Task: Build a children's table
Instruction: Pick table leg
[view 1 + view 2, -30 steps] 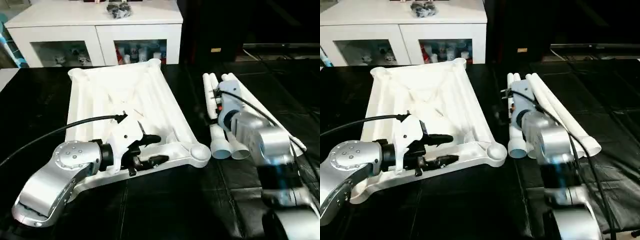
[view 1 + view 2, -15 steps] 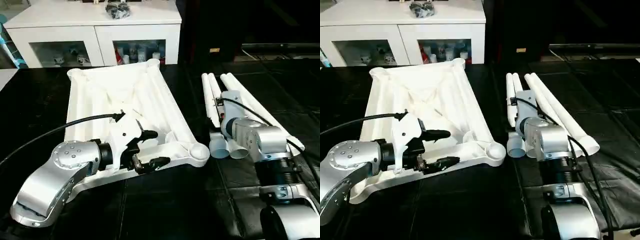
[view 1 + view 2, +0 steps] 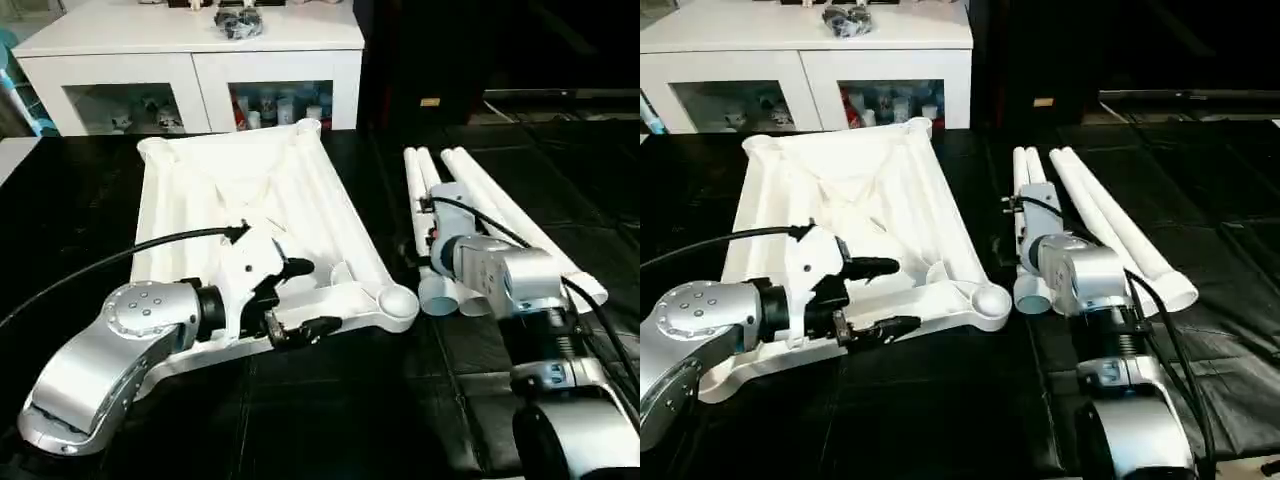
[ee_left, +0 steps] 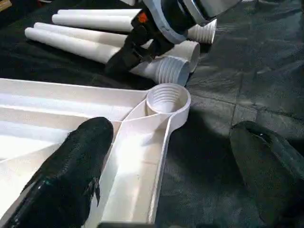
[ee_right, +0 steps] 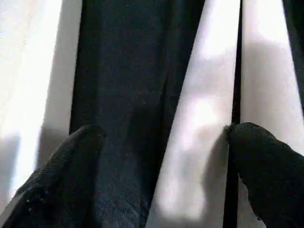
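The white table top [image 3: 250,190] lies underside up on the black floor, ribs and round corner sockets showing. My left gripper [image 3: 306,298] is open across its near rim, one finger [image 4: 71,175] over the ribbed inside and the other [image 4: 266,175] outside above the floor, a short way from the threaded near-right socket [image 4: 167,97]. Several white tube legs [image 3: 480,200] lie side by side to the right of the top. My right gripper [image 5: 161,175] hovers open low over them, one leg [image 5: 199,118] running between its fingers.
A white cabinet [image 3: 190,60] with glass doors stands behind the table top, small dark objects [image 3: 238,20] on it. Black mats [image 3: 330,400] cover the floor around the parts. A black cable [image 3: 120,258] loops over my left forearm.
My left gripper's fingers have spread wider at the near rim of the top. My right hand has shifted a little along the legs, still open.
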